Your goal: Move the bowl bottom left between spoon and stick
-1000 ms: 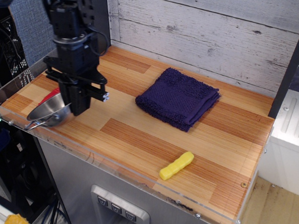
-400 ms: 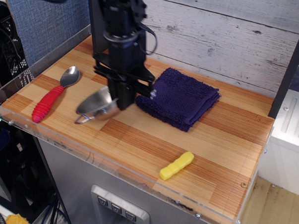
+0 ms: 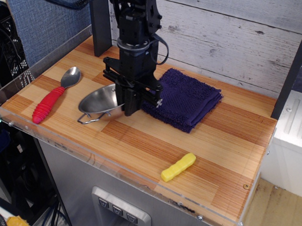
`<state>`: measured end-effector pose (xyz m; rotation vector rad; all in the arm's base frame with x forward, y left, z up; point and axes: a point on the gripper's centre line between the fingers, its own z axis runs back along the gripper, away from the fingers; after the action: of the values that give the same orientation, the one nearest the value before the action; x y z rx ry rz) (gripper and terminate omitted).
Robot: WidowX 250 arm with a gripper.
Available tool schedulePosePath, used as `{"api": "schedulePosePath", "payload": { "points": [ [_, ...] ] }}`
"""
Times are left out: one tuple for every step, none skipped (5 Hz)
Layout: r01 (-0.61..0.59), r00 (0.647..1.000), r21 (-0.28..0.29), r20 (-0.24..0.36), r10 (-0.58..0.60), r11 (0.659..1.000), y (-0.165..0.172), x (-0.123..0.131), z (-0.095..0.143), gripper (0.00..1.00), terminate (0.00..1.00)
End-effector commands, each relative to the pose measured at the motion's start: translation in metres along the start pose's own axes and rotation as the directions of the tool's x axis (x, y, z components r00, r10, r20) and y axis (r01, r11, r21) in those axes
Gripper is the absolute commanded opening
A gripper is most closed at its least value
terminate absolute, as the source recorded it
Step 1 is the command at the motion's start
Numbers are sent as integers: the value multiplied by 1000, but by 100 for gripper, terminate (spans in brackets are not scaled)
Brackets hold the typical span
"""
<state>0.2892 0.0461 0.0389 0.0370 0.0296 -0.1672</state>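
Observation:
The shiny steel bowl (image 3: 98, 101) with a wire loop handle sits tilted on the wooden table, right of the spoon. The spoon (image 3: 54, 95) has a silver head and a red ribbed handle and lies at the left. The yellow ridged stick (image 3: 178, 167) lies near the front edge, at the right. My black gripper (image 3: 128, 108) points down and is shut on the bowl's right rim.
A folded dark blue towel (image 3: 184, 98) lies just right of the gripper. The wooden table (image 3: 224, 146) has a clear plastic edge at the front and left. A plank wall stands behind, and a dark post at the back left.
The gripper has carried the bowl from the far left front corner rightwards, past the spoon, then lowered it towards the table beside the towel.

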Motion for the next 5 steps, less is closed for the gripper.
{"api": "schedulePosePath", "payload": {
  "points": [
    [-19,1000,47,-17,20,999,31,-5,5,0,0],
    [-12,999,-6,-31,12,1000,20,-8,-5,0,0],
    [1,1000,-77,6,0,997,11,-8,1,100,0],
    [21,997,-74,71,-16,997,7,-5,21,100,0],
    [-5,987,-98,157,20,995,1,-16,65,100,0]
  ]
}}
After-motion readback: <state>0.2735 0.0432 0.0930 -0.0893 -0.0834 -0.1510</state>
